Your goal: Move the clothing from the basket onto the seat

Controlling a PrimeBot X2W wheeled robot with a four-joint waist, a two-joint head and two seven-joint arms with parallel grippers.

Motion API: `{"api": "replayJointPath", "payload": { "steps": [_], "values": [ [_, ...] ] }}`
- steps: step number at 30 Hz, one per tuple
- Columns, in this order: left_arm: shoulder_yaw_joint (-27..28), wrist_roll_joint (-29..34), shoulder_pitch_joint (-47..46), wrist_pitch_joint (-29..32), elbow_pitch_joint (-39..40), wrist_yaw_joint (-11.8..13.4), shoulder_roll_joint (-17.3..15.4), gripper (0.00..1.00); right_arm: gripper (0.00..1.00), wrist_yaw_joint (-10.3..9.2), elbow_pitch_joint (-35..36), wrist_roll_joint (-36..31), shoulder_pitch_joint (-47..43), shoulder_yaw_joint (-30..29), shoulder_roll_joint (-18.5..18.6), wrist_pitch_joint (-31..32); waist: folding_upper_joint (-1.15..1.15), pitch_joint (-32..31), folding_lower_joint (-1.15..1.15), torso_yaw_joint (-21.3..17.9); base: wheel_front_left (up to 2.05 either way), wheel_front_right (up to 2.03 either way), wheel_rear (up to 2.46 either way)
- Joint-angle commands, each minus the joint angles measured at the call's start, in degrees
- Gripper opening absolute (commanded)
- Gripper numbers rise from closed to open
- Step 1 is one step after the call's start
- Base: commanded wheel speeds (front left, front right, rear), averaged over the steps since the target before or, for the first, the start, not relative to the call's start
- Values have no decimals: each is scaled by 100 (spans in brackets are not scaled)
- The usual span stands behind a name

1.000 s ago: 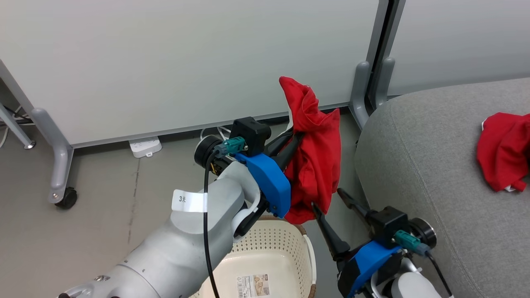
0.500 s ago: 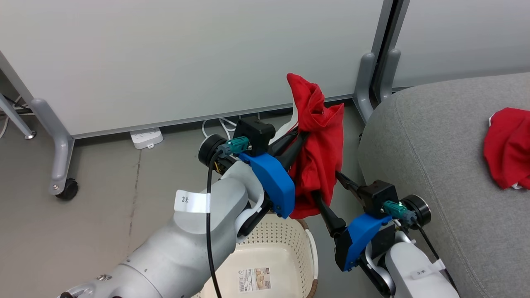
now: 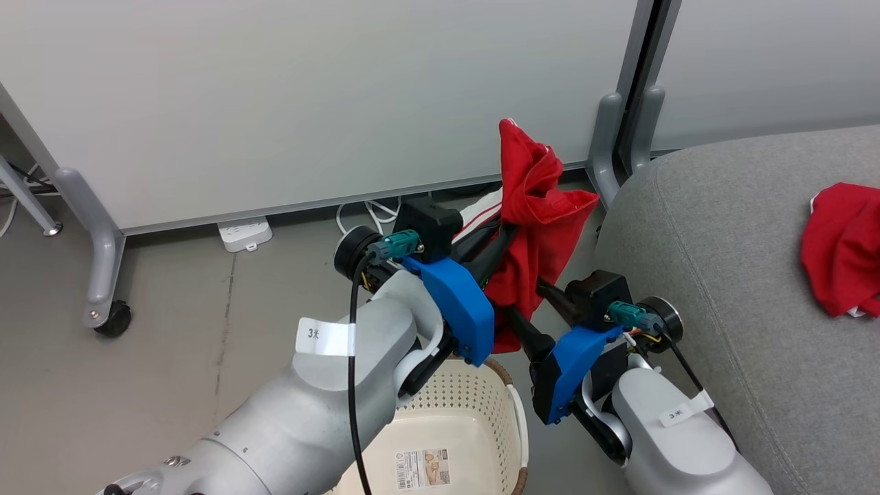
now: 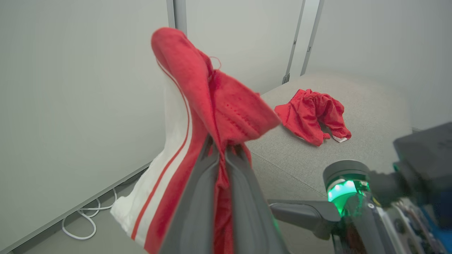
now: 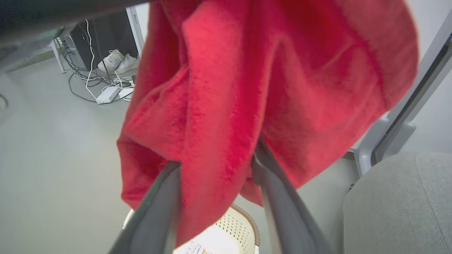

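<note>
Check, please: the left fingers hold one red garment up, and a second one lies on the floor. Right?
No. The second garment lies on the grey seat, not on the floor; the left wrist view shows it. The left fingers do hold the first garment up.

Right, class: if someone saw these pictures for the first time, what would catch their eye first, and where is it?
First, the red garment held up in the middle of the scene, pinched in the left gripper, while the right gripper straddles its hanging lower part with fingers apart. Next, a second red garment lying crumpled on the grey sofa cushion at the right. The cream basket sits at the bottom, under the arms.
</note>
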State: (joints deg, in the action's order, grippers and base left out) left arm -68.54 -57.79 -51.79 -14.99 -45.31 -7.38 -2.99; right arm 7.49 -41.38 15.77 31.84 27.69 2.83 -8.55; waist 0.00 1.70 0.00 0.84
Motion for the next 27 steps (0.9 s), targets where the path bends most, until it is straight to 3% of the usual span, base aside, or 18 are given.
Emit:
{"api": "replayJointPath", "payload": {
  "steps": [1,27],
  "values": [
    [0,-10,-39,-28,12,-10,3,0,0,1,-41,31,86,30,11,-46,0,-11,0,-3,0,0,0],
    [29,-57,146,-29,-72,-10,-30,0,0,1,-696,546,302,492,11,-456,0,-194,0,-152,0,0,0]
  ]
}}
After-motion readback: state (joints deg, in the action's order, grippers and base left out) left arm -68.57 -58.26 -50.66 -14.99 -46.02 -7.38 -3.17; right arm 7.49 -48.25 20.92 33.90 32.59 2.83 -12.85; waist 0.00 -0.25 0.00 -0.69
